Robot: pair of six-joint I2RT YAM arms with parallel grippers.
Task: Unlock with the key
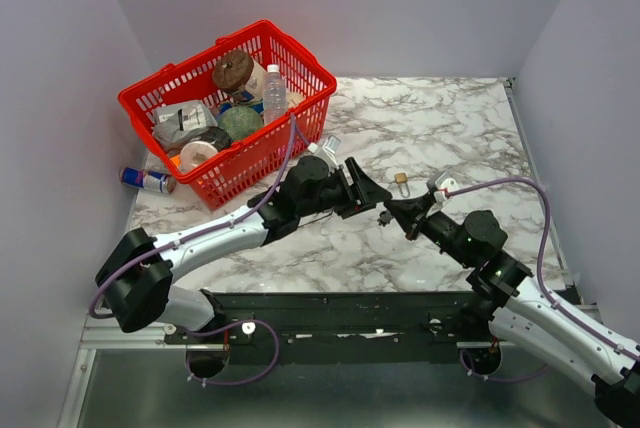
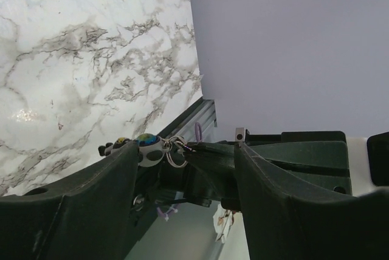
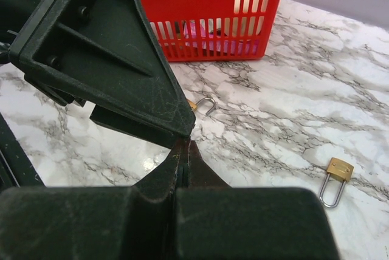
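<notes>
Veined marble table (image 3: 292, 90), brass padlock (image 3: 338, 168), right tool (image 3: 184, 146) pinched

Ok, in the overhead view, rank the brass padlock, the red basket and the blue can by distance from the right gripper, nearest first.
1. Brass padlock, just beyond the right gripper.
2. Red basket, at the far left corner.
3. Blue can, lying left of the basket, by the left wall.

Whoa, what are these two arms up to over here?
The two arms meet mid-table. The right end effector is pinched shut, apparently on the key, whose small ring shows at its tip. The left end effector stands open around that tip. A brass padlock lies untouched on the marble table.
</notes>
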